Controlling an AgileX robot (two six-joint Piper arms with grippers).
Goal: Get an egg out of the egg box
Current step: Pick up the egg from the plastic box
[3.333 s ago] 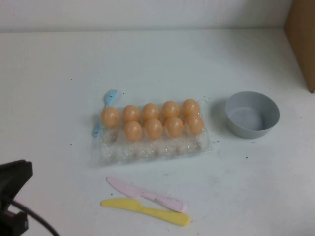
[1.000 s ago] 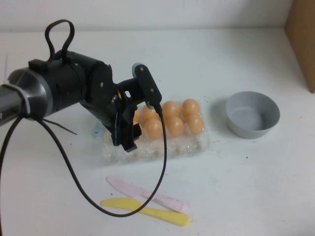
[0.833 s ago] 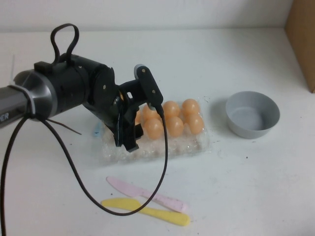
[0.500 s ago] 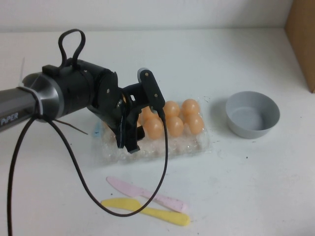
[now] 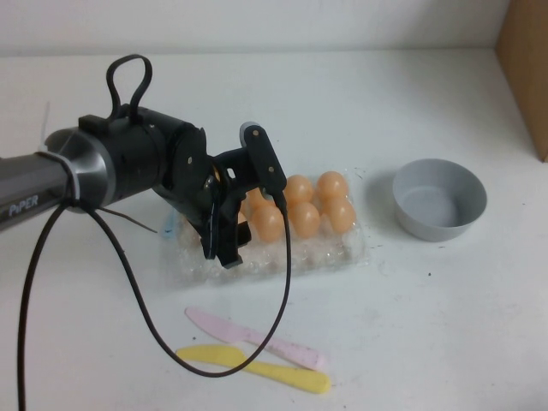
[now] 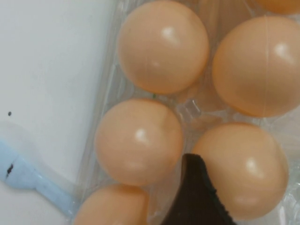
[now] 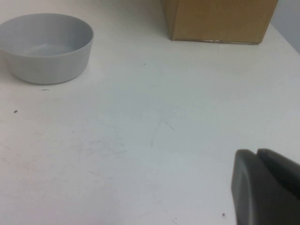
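The clear plastic egg box [image 5: 330, 252] lies mid-table with peach-orange eggs in it; several eggs [image 5: 302, 218] show to the right of my left arm. My left gripper [image 5: 246, 224] hangs open over the box's left end and hides the eggs there. In the left wrist view one dark finger [image 6: 197, 199] sits in the gap between two eggs, right beside an egg [image 6: 241, 169]; the other finger is out of frame. The box wall [image 6: 104, 96] shows there too. My right gripper [image 7: 262, 187] is shut, low over bare table, out of the high view.
A grey bowl [image 5: 438, 199] stands right of the box and shows in the right wrist view [image 7: 44, 47]. A cardboard box [image 5: 527, 68] is at the far right. A pink knife [image 5: 257, 338] and yellow knife [image 5: 257, 368] lie in front. A blue fork [image 6: 26, 178] lies left of the box.
My left arm came from the lower left corner to above the egg box's left end. Over the last second it edged slightly right and down among the eggs.
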